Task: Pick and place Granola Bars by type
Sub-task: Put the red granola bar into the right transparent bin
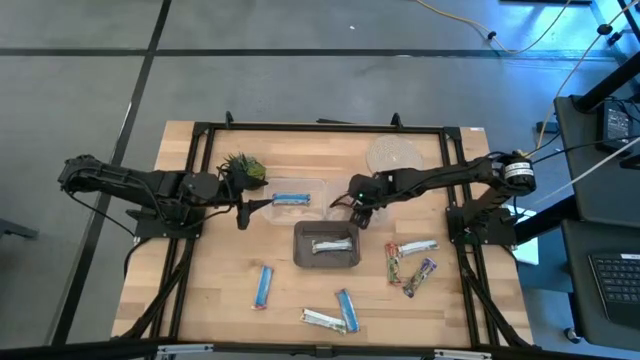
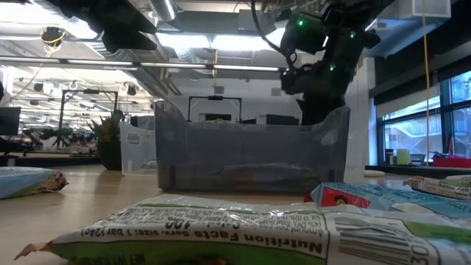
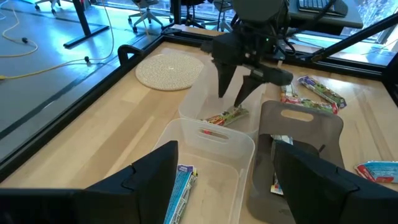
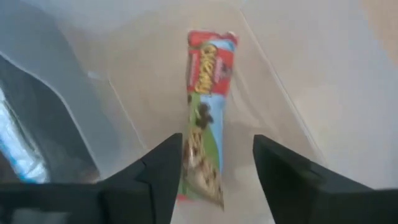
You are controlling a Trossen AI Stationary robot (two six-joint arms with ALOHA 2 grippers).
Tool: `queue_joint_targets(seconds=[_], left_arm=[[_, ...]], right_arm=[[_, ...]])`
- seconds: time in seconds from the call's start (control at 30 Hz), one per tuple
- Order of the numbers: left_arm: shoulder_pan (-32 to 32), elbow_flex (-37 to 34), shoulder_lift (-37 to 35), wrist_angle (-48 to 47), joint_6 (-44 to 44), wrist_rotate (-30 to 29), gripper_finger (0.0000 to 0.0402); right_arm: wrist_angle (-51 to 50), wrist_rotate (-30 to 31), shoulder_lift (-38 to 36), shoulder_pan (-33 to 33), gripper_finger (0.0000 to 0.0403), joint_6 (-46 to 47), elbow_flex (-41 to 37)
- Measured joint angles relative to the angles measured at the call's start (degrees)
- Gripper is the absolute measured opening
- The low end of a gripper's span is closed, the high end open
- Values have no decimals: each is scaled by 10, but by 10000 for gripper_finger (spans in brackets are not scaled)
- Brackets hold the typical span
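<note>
A red-and-green multicoloured granola bar (image 4: 206, 112) lies flat on the floor of a clear bin (image 3: 193, 99), also seen from the left wrist (image 3: 225, 116). My right gripper (image 3: 231, 99) hangs open just above it, fingers pointing down, one on either side of the bar's near end (image 4: 217, 149). My left gripper (image 1: 243, 212) waits open over a neighbouring clear bin (image 1: 272, 200) that holds a blue bar (image 3: 180, 190). A grey bin (image 1: 300, 250) holds a silver-white bar (image 1: 328, 246).
Loose bars lie on the table: multicoloured ones (image 1: 412, 262) right of the grey bin, blue ones (image 1: 263, 286) (image 1: 347, 308) and a silver-white one (image 1: 322, 318) near the front. A woven coaster (image 1: 393, 153) and a potted plant (image 1: 243, 167) stand at the back.
</note>
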Motion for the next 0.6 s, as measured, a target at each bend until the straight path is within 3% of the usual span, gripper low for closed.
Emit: queue_joint_targets(seconds=[0.27,0.6], left_arm=[[0,0,0,-2,5,0,251],[0,0,0,-3,4,0,251]], right_arm=[[-179,2,-49,11,210,208,84],[-316,-10,-78,121,210,458,124]])
